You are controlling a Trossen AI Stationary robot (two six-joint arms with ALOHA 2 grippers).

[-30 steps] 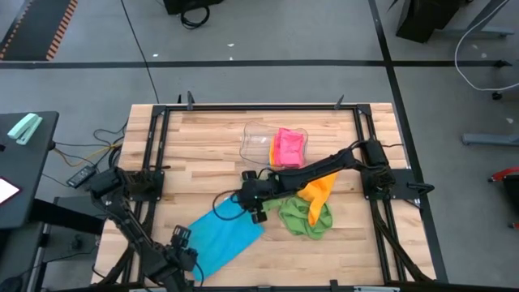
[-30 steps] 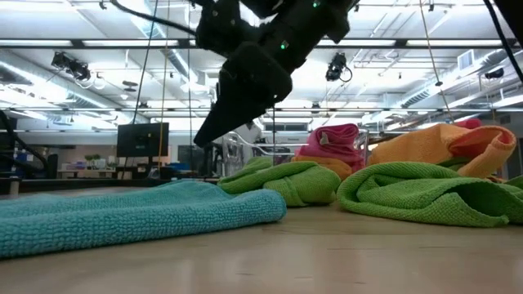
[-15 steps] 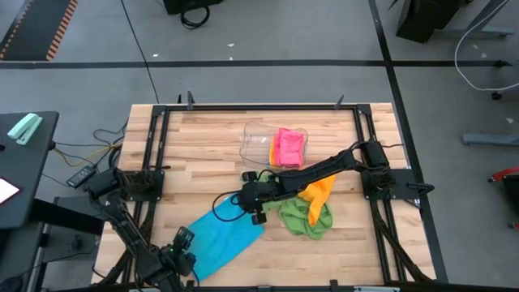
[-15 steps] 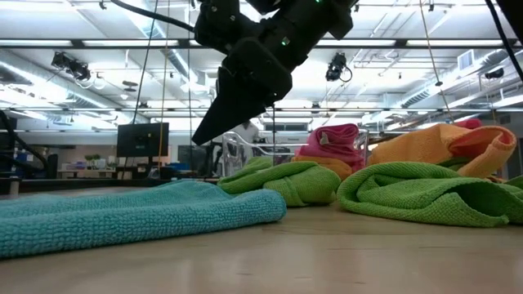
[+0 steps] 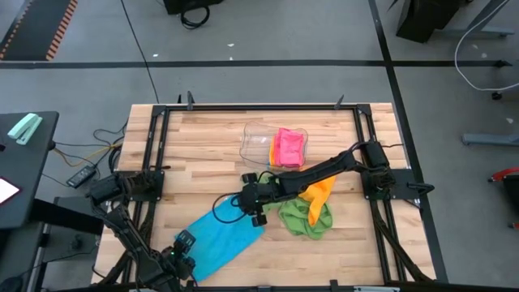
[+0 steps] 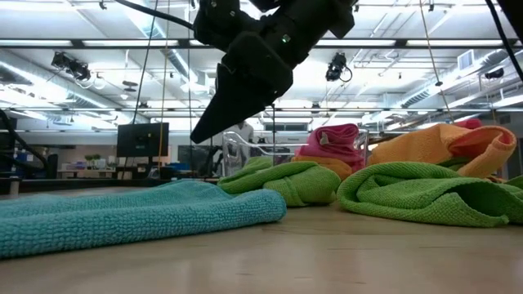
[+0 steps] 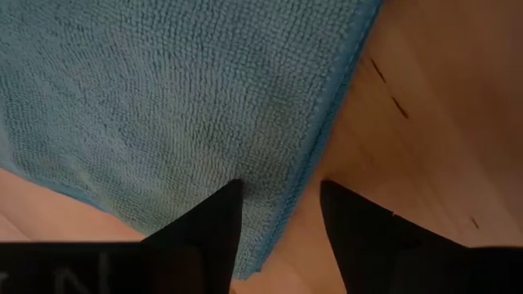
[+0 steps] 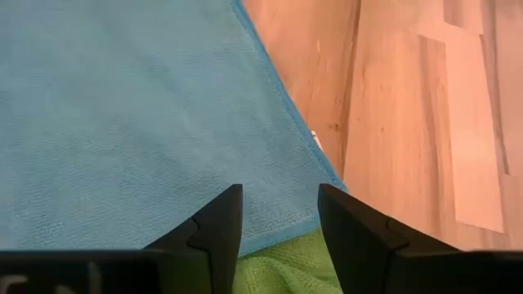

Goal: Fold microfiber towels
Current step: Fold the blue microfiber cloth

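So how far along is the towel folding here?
Done: a pink towel lies in the clear tray. In hand: the blue towel lies spread out, left gripper and right gripper open at its edges. Left: the green towel and orange towel lie crumpled.

Bare table (image 5: pixel 203 142) beyond blue towel (image 5: pixel 223 238)
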